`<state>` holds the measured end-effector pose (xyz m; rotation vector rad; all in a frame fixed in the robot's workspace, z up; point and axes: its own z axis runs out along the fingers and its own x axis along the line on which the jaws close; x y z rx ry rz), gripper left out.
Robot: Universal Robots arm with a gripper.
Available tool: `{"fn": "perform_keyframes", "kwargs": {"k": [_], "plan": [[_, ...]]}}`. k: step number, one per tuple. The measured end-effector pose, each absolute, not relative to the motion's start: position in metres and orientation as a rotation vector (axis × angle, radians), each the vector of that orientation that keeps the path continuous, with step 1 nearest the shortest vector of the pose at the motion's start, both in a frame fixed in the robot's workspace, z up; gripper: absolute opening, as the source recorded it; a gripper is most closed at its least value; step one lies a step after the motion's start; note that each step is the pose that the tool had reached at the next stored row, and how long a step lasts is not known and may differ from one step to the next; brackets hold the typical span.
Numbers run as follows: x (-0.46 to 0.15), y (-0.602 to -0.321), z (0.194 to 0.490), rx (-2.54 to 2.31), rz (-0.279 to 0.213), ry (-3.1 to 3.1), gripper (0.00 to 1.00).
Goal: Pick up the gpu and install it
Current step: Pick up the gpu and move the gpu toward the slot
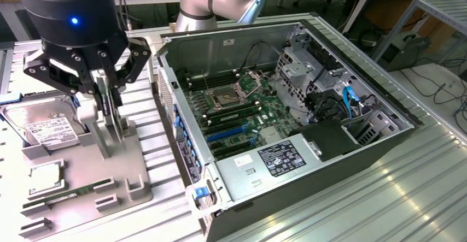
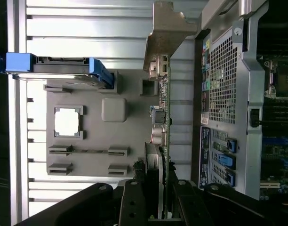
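At the exterior view's left, black tool (image 1: 102,97), nearly closed, pinches thin green gpu (image 2: 165,117); narrow hold might let it tilt

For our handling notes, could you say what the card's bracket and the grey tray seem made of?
Bracket on the card: probably bare sheet metal; thin, bent, dull grey sheen. Tray: likely matte grey plastic; uniform colour, no glare, moulded slots.

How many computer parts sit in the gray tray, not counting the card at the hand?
3, in the exterior view: a hard drive at the tray's back, a processor chip mid-tray, a memory stick in front. The hand may hide more.
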<state>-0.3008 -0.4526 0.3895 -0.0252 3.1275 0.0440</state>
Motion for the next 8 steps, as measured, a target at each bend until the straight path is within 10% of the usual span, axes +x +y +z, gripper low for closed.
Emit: {"fn": "perform_keyframes", "kwargs": {"k": [8], "plan": [[-0.301,-0.453,0.410,-0.025,0.044,3.128,0.27]]}}
